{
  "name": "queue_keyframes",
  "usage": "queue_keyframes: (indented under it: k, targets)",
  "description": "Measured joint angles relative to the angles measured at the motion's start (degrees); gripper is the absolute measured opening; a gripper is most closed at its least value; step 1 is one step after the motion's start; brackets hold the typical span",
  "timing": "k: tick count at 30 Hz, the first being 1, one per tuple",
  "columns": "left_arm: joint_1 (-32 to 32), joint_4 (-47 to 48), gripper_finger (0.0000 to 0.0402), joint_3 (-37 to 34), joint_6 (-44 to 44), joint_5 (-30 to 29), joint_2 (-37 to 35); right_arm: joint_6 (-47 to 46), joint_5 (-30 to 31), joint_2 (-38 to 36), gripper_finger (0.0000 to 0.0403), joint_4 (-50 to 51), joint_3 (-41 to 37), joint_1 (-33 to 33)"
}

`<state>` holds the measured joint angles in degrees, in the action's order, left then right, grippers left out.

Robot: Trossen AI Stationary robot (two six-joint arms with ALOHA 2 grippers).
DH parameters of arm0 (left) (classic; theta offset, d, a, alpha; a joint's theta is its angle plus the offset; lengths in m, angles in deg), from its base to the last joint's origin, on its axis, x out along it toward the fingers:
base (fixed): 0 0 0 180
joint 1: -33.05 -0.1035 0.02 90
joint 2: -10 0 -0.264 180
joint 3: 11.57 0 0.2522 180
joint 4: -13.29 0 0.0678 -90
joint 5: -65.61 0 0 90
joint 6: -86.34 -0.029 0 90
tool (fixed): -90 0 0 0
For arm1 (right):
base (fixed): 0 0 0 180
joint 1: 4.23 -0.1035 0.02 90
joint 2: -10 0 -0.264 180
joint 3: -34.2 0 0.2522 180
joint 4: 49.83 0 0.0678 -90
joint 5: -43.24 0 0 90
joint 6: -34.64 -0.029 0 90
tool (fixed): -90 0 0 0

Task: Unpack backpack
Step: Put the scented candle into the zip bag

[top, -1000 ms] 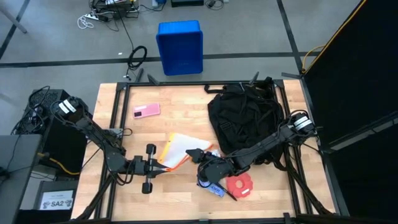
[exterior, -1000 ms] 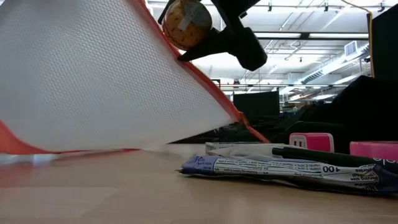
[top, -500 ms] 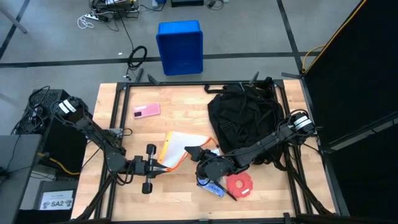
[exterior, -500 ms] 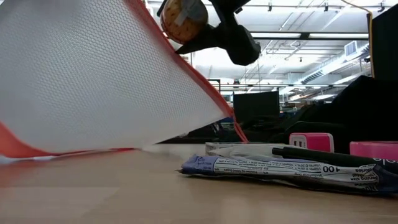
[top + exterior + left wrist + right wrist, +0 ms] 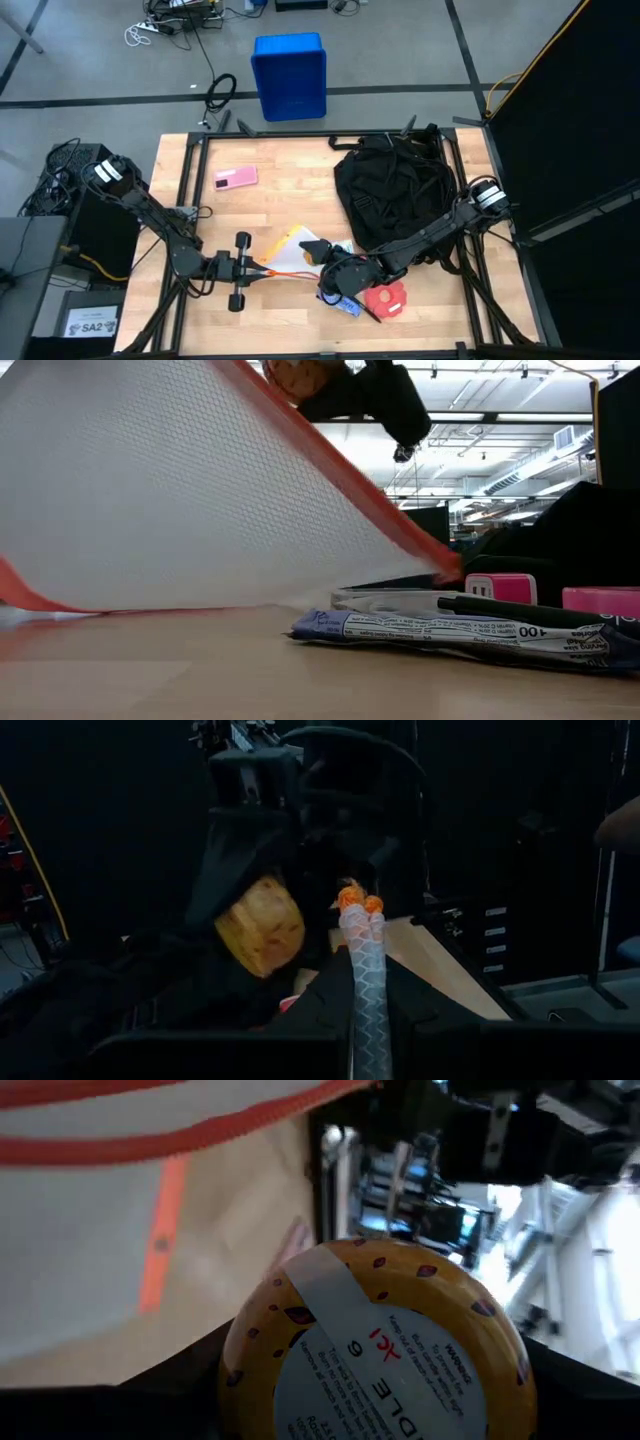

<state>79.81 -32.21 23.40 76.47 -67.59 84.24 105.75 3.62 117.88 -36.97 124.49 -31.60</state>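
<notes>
Matt black cloth backpack (image 5: 395, 190); pale wood table (image 5: 290, 195); white mesh pouch (image 5: 150, 490), orange-edged.

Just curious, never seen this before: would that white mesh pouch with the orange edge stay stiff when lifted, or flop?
Probably floppy: the mesh pouch sags in a curve while the left pincer pinches one edge. Likely light, since that thin grip holds it up. Its netted surface probably isn't slippery.

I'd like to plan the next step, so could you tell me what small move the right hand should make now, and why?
Probably carry the yellow candle sideways to bare table and lower it there. The right hand is shut on the candle above the table, and the left hand pinches the white mesh pouch just beside it, so setting it straight down would likely land on the pouch.
</notes>
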Motion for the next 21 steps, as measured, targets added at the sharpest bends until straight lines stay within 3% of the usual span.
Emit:
queue_keyframes:
  k: [6, 21]
  targets:
    - [0.0, 0.37, 0.0, 0.0, 0.41, 0.0, 0.0, -11.11, -6.55, 0.02, 0.0258, 5.54, -0.02, -0.39]
    - [-0.07, 1.88, 0.0, 0.02, 1.91, -0.7, 0.02, -14.55, -8.55, -0.33, 0.0258, 2.18, -0.02, -4.13]
